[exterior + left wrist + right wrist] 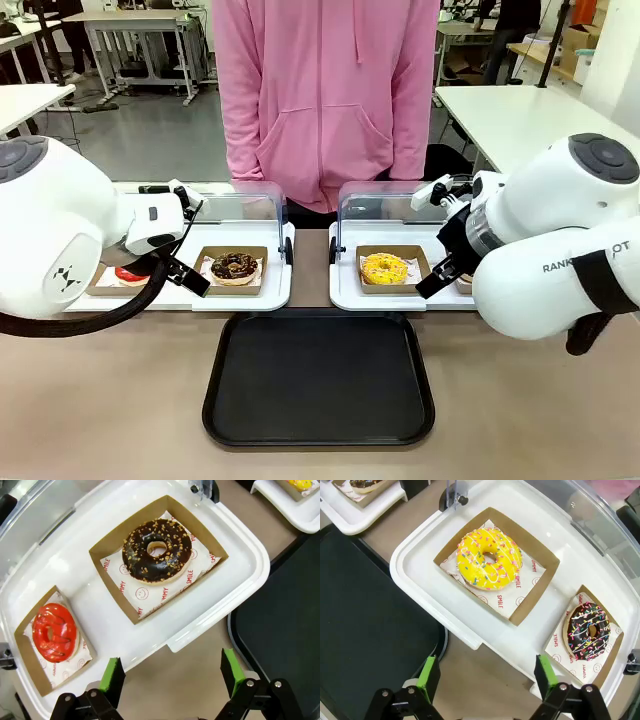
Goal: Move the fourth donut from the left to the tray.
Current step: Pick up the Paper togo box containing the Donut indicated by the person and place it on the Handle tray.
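Fourth donut (590, 630): dark chocolate glaze, pink-white drizzle, sprinkles, flat in its brown cardboard holder (611, 659) on the white tray (420, 560) on my right. Black tray (318, 385): rounded corners, raised rim, lying flat just beside that white tray.

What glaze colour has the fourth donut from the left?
Dark brown glaze on the sprinkled ring donut; best in right wrist view.

This is a robotics lab. A white left arm (50, 240) and right arm (560, 240) stand at a brown worktop (100, 400) set with white donut trays (250, 296). Behind it are more white tables (520, 115) on a bare grey floor (150, 140), with cardboard boxes (580, 45) far right.
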